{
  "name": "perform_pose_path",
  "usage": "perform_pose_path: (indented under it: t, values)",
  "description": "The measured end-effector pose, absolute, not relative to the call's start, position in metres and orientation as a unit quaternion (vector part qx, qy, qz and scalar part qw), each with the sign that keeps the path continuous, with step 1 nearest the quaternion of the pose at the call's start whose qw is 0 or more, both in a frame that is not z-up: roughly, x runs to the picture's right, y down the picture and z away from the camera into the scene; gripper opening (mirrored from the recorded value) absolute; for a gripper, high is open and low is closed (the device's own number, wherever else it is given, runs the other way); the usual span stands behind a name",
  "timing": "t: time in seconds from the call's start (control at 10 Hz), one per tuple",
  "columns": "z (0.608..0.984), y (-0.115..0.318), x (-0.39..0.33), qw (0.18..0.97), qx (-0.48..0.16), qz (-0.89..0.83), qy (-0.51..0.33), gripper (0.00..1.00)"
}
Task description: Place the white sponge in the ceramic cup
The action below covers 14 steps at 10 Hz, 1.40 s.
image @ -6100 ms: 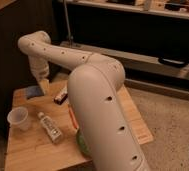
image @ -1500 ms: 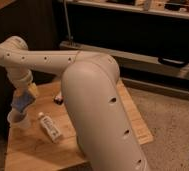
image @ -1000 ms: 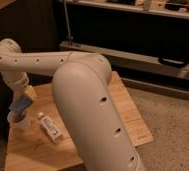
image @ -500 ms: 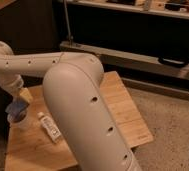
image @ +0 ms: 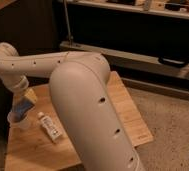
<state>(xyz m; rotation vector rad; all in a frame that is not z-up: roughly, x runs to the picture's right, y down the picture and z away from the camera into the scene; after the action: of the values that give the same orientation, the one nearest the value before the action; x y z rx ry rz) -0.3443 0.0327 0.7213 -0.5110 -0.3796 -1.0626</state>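
The white sponge [image: 23, 107], a small pale-blue pad, hangs tilted just above the mouth of the ceramic cup [image: 18, 121]. The cup is small and whitish and stands near the left edge of the wooden table [image: 123, 107]. My gripper [image: 24, 101] reaches down from the white arm [image: 88, 105] at the far left and is shut on the sponge, whose lower end sits at the cup's rim. The sponge and the wrist hide part of the cup.
A white labelled tube [image: 50, 126] lies on the table just right of the cup. The arm's thick link covers the table's middle and front. Dark shelving [image: 133, 35] stands behind the table, with speckled floor [image: 173, 120] to the right.
The arm has swung left with the sponge, taking it from beside the cup to right over its mouth. The cup and the tube have stayed put.
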Motion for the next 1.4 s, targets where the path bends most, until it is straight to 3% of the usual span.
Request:
perform_pose_path:
  t: [0.6,1.4]
  values:
    - [0.718,0.022,-0.372,0.801,-0.221,-0.522,-0.191,0.00]
    - [0.723,0.033,-0.365,0.790,-0.252,-0.539,-0.147,0.00]
